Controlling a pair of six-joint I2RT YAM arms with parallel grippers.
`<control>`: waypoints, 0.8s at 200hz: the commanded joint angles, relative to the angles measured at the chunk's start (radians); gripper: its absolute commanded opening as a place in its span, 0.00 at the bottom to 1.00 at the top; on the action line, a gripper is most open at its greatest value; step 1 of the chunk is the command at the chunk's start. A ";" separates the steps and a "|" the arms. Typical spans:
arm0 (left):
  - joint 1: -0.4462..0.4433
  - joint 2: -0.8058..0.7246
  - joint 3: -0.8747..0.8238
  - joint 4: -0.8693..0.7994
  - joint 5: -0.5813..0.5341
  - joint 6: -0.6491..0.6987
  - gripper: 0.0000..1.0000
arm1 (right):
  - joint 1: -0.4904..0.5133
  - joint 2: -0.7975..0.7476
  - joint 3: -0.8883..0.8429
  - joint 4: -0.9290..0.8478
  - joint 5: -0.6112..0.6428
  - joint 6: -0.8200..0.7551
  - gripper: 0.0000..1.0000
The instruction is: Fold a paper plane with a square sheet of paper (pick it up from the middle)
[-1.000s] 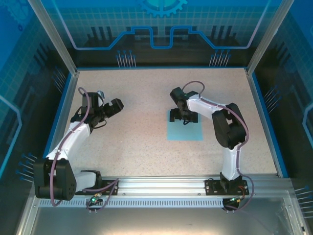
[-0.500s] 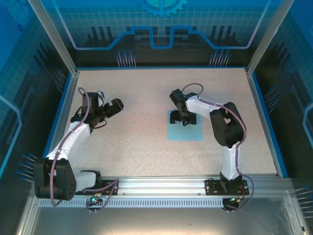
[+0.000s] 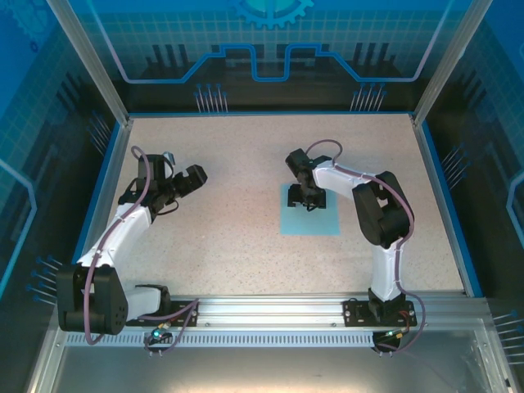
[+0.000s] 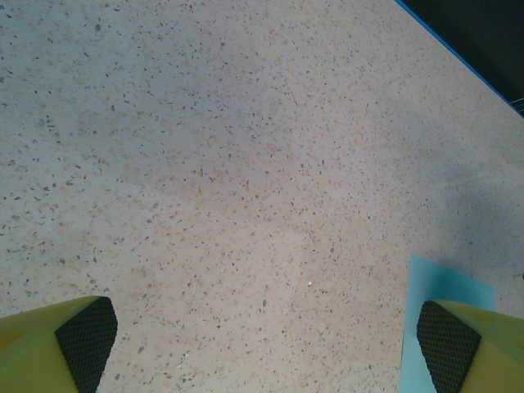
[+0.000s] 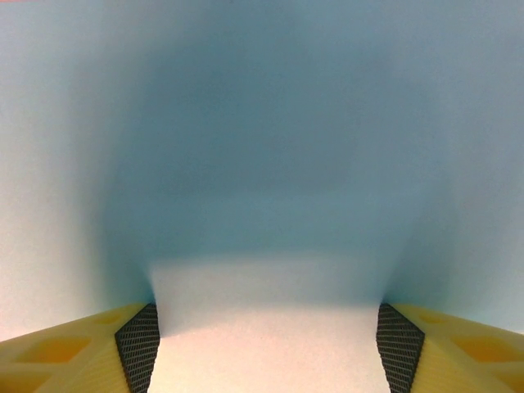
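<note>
Light blue square sheet of paper (image 3: 312,221) is lying flat on the speckled table (image 3: 229,246), a bit right of centre. The right gripper (image 3: 309,199) is down on the far part of it with its claw apart. In the wrist view the pads (image 5: 137,348) are right at the paper, with a paler band of it between them. The left gripper (image 3: 187,187) hangs over bare table well off to the left, claw wide apart, holding nothing.

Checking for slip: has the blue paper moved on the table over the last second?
No. In the overhead view the paper keeps its place a bit right of centre on the table, under the right gripper.
</note>
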 commanded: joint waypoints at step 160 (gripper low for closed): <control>-0.001 0.023 0.025 -0.041 0.030 -0.034 0.99 | 0.002 0.017 -0.054 -0.029 -0.033 -0.024 0.92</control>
